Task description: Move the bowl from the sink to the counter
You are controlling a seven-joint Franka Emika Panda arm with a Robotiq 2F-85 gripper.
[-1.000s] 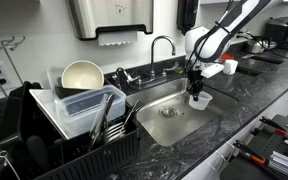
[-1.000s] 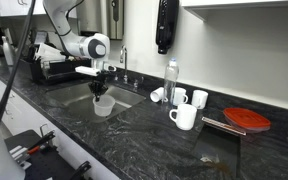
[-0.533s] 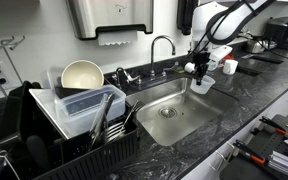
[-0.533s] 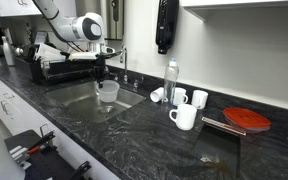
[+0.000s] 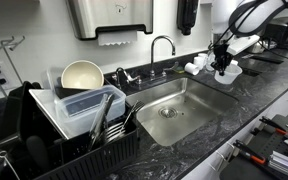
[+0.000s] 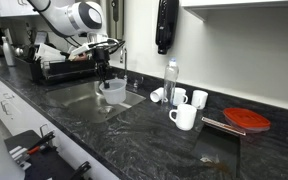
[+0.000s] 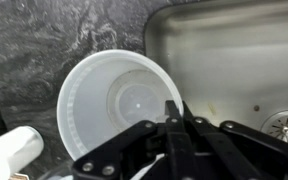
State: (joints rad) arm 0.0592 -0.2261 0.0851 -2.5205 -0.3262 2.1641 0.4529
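Gripper (image 7: 174, 112) is clamped on the bowl (image 7: 114, 105) at the rim, on the side twd the sink (image 7: 234, 50). In wrist view the dark fingers (image 7: 174, 135) sit close together across that rim. They overlap, so can't tell which blade is inside the wall and which outside. Rest of the bowl sticks out away from the fingers. It's mouth up, empty, w/ the round base showing thru the opening.

Bowl is over the counter (image 7: 44, 40), just beside the sink's edge, not over the basin. Drain shows at the lower right of wrist view. A white cup (image 7: 14, 150) lies near the bowl on the side away from the sink.

In an exterior view the bowl (image 6: 113, 91) hangs just under the gripper (image 6: 105, 80), upright, apparently clear of the worktop. It's about midway between the counter's (image 6: 134, 135) front and back edges at the end of the sink (image 6: 79, 97). Bottle (image 6: 171, 80), cups (image 6: 199, 98) and mug (image 6: 184, 117) stand further along, nearer the back edge, apart from it.

In an exterior view the gripper (image 5: 223, 67) and bowl (image 5: 230, 73) are past the sink's (image 5: 184, 122) end, beyond the faucet (image 5: 162, 45). Dish rack (image 5: 74, 120) w/ cream bowl (image 5: 82, 75) is at the opposite end, well apart.
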